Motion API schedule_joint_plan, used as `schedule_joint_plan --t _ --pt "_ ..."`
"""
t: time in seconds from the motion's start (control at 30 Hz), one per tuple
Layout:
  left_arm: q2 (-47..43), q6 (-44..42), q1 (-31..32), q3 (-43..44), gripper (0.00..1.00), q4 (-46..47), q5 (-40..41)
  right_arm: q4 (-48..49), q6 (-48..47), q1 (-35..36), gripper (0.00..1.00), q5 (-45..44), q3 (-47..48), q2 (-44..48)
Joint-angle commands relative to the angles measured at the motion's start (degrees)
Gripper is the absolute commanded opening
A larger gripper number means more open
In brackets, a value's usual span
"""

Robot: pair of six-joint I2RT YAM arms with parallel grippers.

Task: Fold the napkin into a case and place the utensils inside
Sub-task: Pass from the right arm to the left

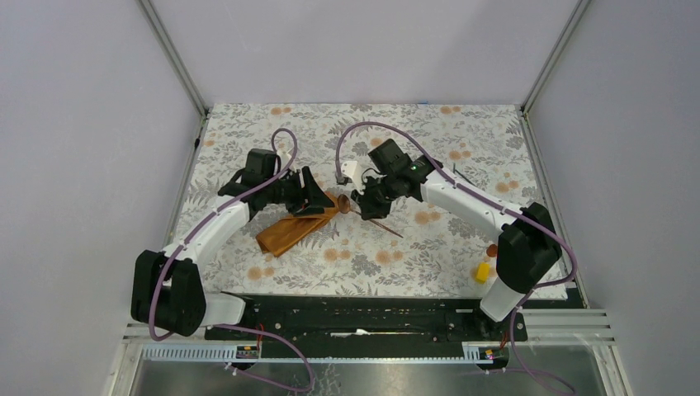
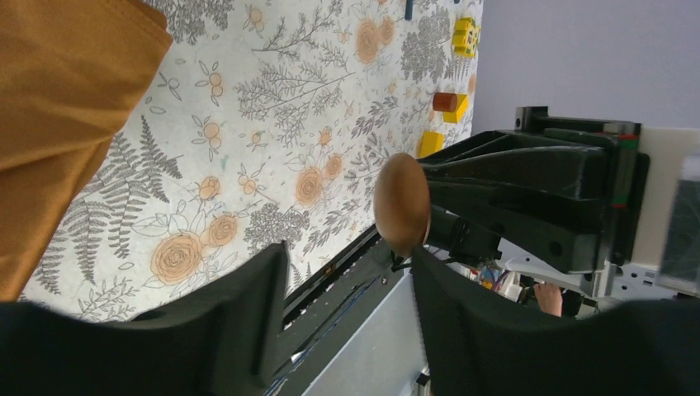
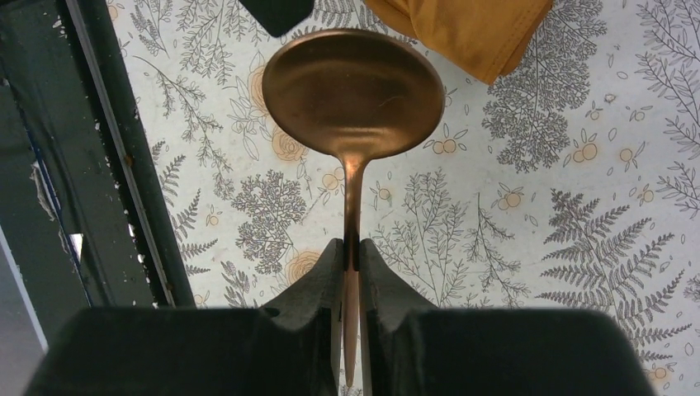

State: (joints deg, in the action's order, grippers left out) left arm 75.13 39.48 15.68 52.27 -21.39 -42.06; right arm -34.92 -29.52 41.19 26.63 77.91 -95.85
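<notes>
- Nearest, lower right of the top view: small yellow block [image 1: 481, 271] on floral tablecloth [image 1: 413, 247].
- Centre-left: long, narrow, folded orange-brown cloth napkin [image 1: 293, 231], lying flat.
- Near its upper end: black left gripper [image 2: 348, 257], fingers apart, empty.
- Just right: black right gripper [image 3: 351, 247] clamped on the handle of a copper-coloured metal spoon [image 3: 353, 91].

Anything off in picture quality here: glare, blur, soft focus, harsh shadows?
Top view: even, soft light, no glare, only faint shadows. Left wrist view: the hand's dark fingers are soft-edged along the bottom, while the tablecloth is sharp. Right wrist view: the spoon bowl carries a mild sheen, not blown out, and the print behind is crisp.
</notes>
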Motion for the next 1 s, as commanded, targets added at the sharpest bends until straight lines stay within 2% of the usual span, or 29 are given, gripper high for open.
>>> schedule_joint_plan --t 0.0,0.13,0.27,0.3,0.4,0.53,0.7,0.8,0.97 --pt "-0.3 -2.0 -0.2 -2.6 0.54 0.4 -2.3 -0.8 -2.5 1.8 0.00 1.5 1.6 -0.3" --pt "-1.4 -3.0 -0.1 -2.1 0.67 -0.8 -2.3 -1.7 -2.9 2.5 0.00 0.8 2.3 -1.0" --pt "-6.5 -2.1 -0.8 -0.2 0.69 -5.8 8.6 -2.6 -2.6 2.7 0.00 -0.7 2.5 -2.2" --pt "-8.0 -1.4 -1.0 -0.1 0.70 -5.6 9.2 -2.7 -2.6 3.0 0.00 -0.9 2.6 -2.4" --pt "-8.5 1.0 -1.0 -1.3 0.71 -0.7 3.3 -2.9 -2.7 3.8 0.00 -1.4 2.7 -2.6" --pt "-4.9 -0.9 0.3 0.4 0.67 -3.1 1.9 -3.0 -2.8 4.1 0.00 -2.0 3.2 -2.6" --pt "-1.5 -1.8 1.6 0.7 0.52 -4.0 1.7 -2.9 -2.6 4.3 0.00 -1.7 3.7 -2.2" --pt "0.0 -2.0 2.7 1.3 0.49 -3.3 1.3 -3.0 -2.6 4.6 0.00 -1.9 3.8 -2.3" --pt "1.4 -2.3 3.8 2.1 0.50 -3.0 1.8 -3.1 -2.6 5.1 0.00 -2.3 4.4 -2.8"
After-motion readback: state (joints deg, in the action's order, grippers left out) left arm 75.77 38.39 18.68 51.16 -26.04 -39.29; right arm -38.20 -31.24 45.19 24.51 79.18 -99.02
